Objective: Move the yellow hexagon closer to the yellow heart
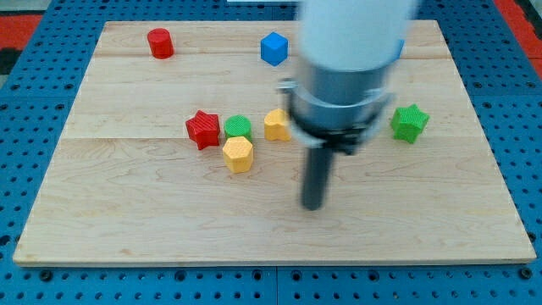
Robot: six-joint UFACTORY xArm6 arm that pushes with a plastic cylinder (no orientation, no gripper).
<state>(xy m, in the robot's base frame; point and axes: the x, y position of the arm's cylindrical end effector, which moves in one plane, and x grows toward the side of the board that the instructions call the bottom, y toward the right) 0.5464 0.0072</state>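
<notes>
The yellow hexagon [238,154] lies left of the board's middle, just below a green round block [238,127]. The yellow heart [276,124] lies up and to the right of the hexagon, a small gap apart, partly next to the arm's body. My tip [313,204] moves low over the board to the right of and below the hexagon, well apart from it and from every block. The rod looks blurred.
A red star [202,130] touches the green round block's left side. A red cylinder [160,42] sits at the top left, a blue cube [273,48] at the top middle, a green star [409,123] at the right. The wooden board [127,212] ends near the view's bottom.
</notes>
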